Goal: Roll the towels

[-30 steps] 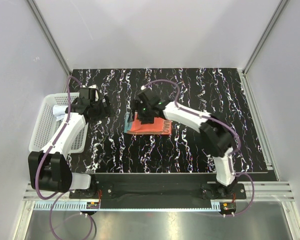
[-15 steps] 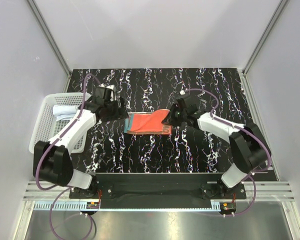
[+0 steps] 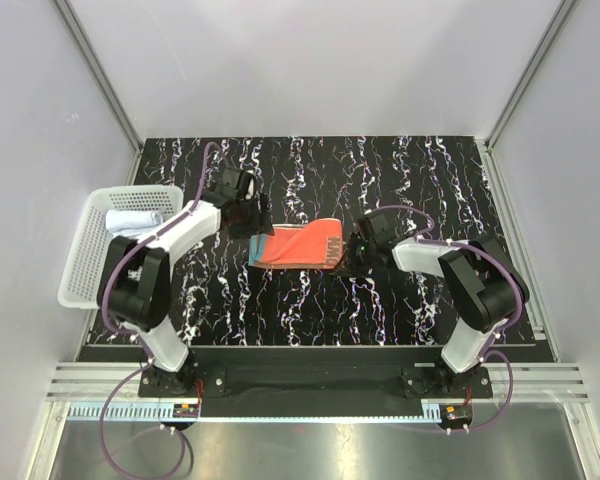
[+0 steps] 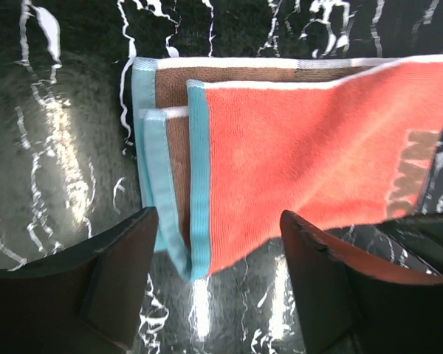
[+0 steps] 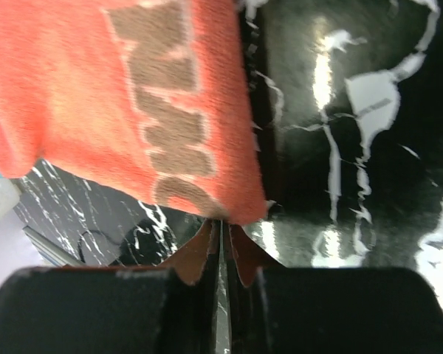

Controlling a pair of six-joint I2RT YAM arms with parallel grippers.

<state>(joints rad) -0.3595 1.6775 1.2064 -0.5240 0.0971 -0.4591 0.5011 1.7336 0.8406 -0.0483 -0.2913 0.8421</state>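
Black, white-veined table (image 3: pixel 310 310) under everything, with a white perforated basket (image 3: pixel 80 270) at its left edge. Well to the right of the basket: rust-brown towel (image 3: pixel 295 245) (image 4: pixel 303 147) (image 5: pixel 74 81), folded, red-orange patch uppermost, teal and white edging on the end nearest the basket, far corner raised off the surface. Inside the basket: pale blue towel (image 3: pixel 132 220), bundled. Over the towel end nearest the basket, left gripper (image 3: pixel 252 220) (image 4: pixel 218 243) spread wide, farther from the basket than half a second ago. At the corner farthest from the basket, right gripper (image 3: pixel 352 250) (image 5: pixel 220 243) pinching the cloth, no longer over the towel's middle. Brown block lettering on the patch, not legible.
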